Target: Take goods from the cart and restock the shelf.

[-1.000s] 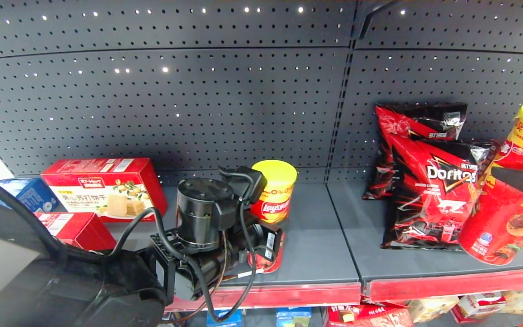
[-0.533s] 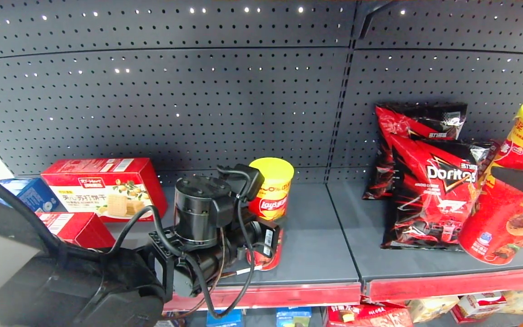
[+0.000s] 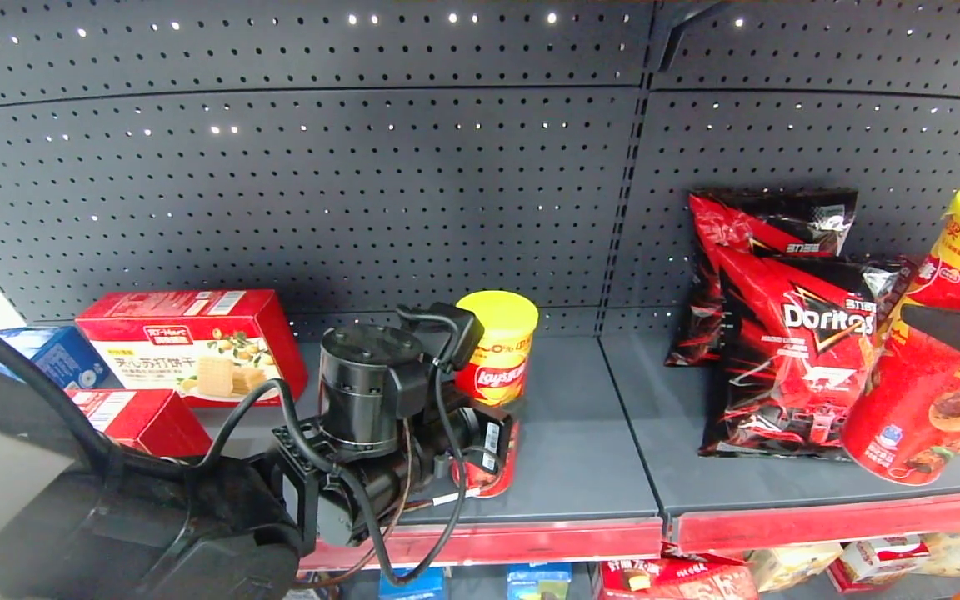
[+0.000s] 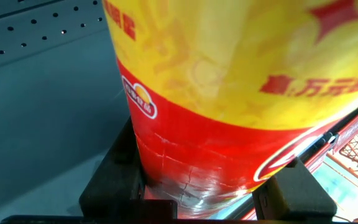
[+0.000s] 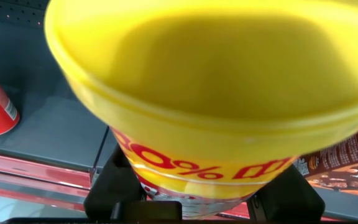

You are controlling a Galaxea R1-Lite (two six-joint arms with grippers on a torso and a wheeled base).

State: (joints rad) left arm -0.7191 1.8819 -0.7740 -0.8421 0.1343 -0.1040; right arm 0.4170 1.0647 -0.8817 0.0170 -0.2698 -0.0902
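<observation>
Left gripper (image 3: 488, 454) is clamping an upright chip canister (image 3: 501, 354) near the front edge of the shelf (image 3: 580, 454), apparently to seat it, while right gripper (image 5: 201, 193) is holding a tilted second canister (image 3: 922, 417) ready.

Matt perforated metal back panel (image 3: 363, 192), matt shelf deck (image 3: 580, 458), glossy foil chip bags (image 3: 797, 358) at right, glossy canister (image 3: 501, 372) with plastic lid (image 3: 498, 310), cardboard boxes (image 3: 197, 333) at left

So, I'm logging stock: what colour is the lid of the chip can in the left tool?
Yellow; the lid of the chip can shows best in the head view.
</observation>
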